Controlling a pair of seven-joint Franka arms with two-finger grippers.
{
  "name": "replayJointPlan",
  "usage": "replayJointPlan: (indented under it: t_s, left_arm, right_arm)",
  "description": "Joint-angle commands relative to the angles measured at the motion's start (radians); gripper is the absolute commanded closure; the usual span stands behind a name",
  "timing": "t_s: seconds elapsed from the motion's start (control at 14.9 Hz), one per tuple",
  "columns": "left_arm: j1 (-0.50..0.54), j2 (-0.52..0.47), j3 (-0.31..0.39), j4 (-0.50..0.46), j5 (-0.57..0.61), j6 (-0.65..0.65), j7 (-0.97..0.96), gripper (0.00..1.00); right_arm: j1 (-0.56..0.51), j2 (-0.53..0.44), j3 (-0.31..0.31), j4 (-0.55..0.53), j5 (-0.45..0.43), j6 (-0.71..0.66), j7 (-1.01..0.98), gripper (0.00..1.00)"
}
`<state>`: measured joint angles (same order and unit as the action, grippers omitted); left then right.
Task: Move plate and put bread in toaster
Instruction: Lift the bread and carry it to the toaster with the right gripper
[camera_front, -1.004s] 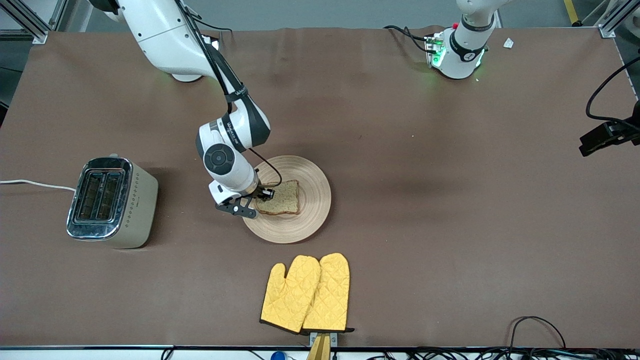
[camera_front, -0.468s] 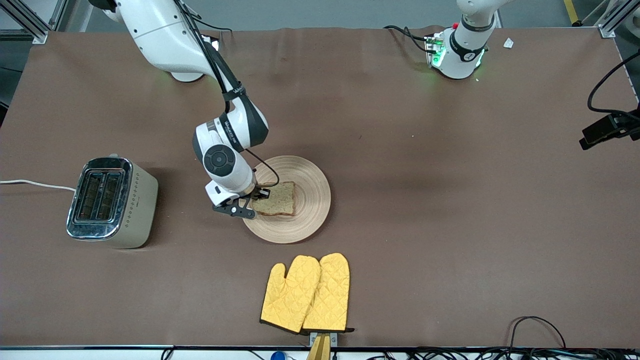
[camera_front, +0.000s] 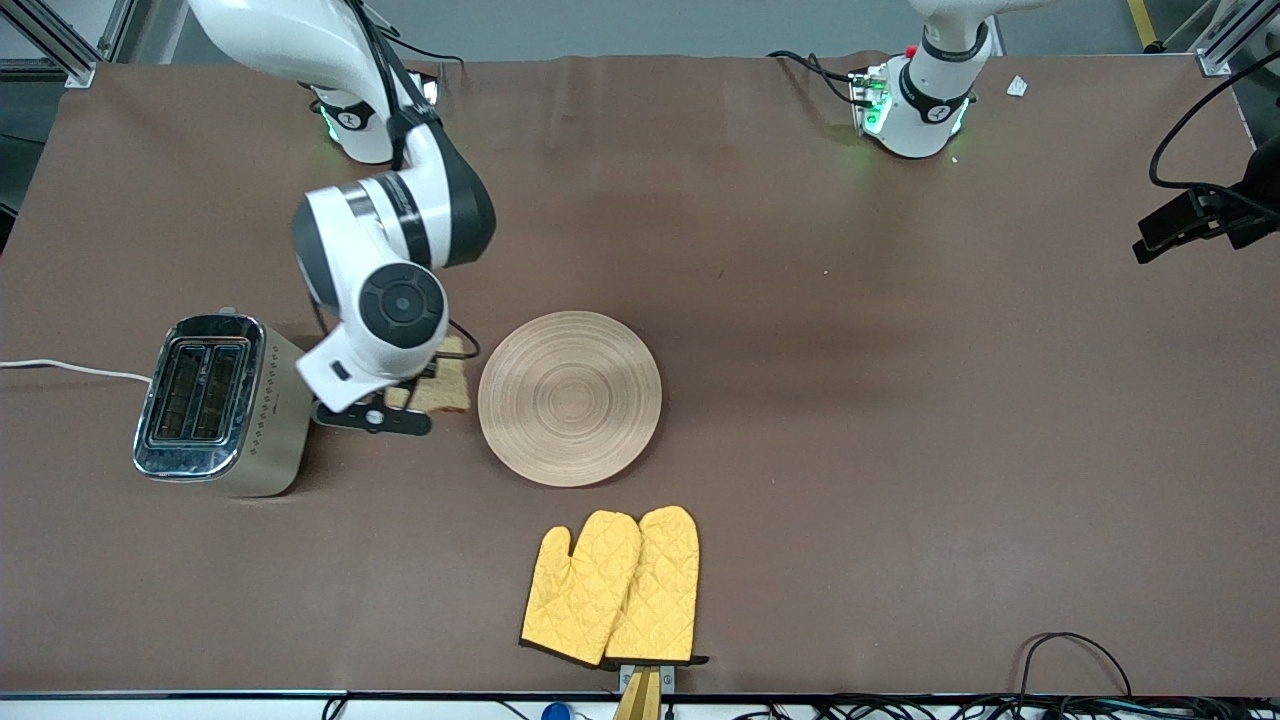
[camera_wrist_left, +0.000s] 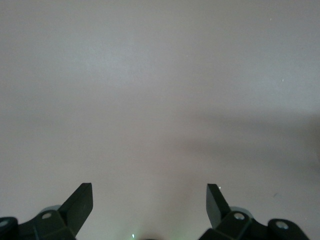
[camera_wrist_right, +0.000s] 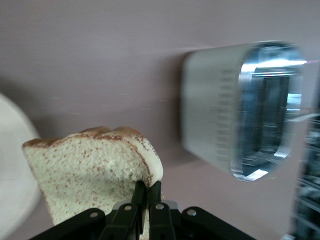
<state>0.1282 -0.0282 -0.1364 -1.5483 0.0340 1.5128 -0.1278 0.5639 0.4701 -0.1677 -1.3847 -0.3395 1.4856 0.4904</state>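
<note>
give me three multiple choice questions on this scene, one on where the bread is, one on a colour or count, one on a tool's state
1. Where is the bread?
A. on the plate
B. held in the air between the plate and the toaster
C. inside a toaster slot

2. What colour are the oven mitts?
A. yellow
B. blue
C. red

3. What state is the left tool in?
A. shut on the plate
B. shut on nothing
C. open, holding nothing

Answers:
1. B: the right tool is shut on the slice, between the bare plate and the toaster.
2. A: both quilted mitts are yellow, nearer to the front camera than the plate.
3. C: in the left wrist view its fingers stand wide apart over bare table.
</note>
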Motion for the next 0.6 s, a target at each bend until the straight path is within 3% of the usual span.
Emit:
replayJointPlan:
  t_s: [0.0,0.27,0.54]
  left_arm:
    - [-0.041,-0.111,0.028,-0.145,-0.016,0.072,0.011,0.00]
    - [-0.041,-0.104,-0.006,-0.138,-0.016,0.072,0.013,0.00]
    - [-0.042,-0.072,-0.012,-0.101,-0.016,0.067,0.016,0.00]
  right_arm:
    - [-0.013,-0.040,-0.007,0.009,-0.198,-0.105,-0.074,1.00]
    - [-0.135,-0.054,-0.015,-0.005,-0.304,-0.091,-0.144,1.00]
    - [-0.232,-0.050,-0.013,-0.051,-0.343,-0.010,-0.145,1.00]
